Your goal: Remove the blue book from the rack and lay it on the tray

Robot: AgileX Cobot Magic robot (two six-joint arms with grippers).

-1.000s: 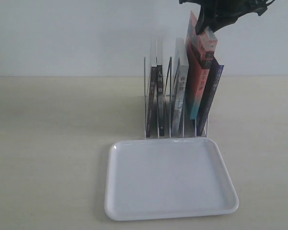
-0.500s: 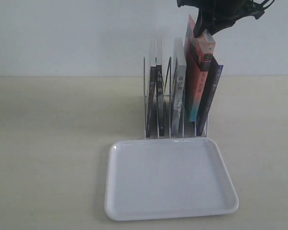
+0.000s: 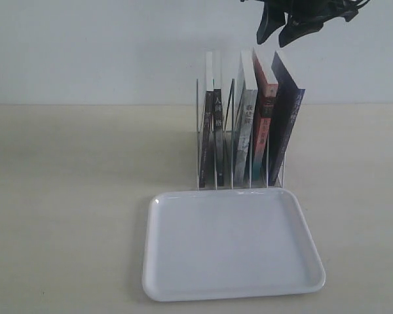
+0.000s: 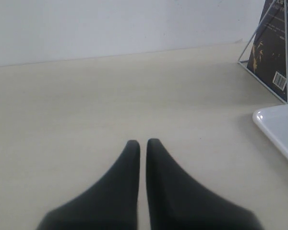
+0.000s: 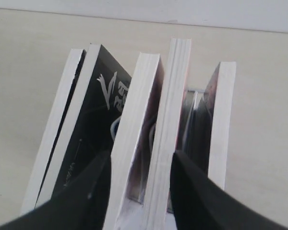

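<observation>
The white wire rack (image 3: 198,134) holds several upright books. The blue book (image 3: 285,124), with its dark navy spine, leans in the rightmost slot beside the red-spined book (image 3: 266,124). In the right wrist view its page edge (image 5: 222,120) stands just outside one finger. My right gripper (image 3: 279,31) hangs open just above the book tops, holding nothing. Seen from the wrist, the right gripper (image 5: 140,155) straddles the page edges of the red-spined book (image 5: 175,105) and its neighbour. The white tray (image 3: 232,288) lies in front of the rack. My left gripper (image 4: 143,143) is shut over bare table.
A grey-spined book (image 3: 245,131) and two thin dark books (image 3: 213,131) fill the other slots. The left wrist view shows the rack's end wires (image 4: 286,52), a dark cover with a barcode (image 4: 271,52) and a tray corner (image 4: 278,127). A pale wall stands behind the table.
The red-spined book, held lifted out of the rack by my right gripper, has dropped back into its slot. The right gripper has opened and now hangs empty above the books.
</observation>
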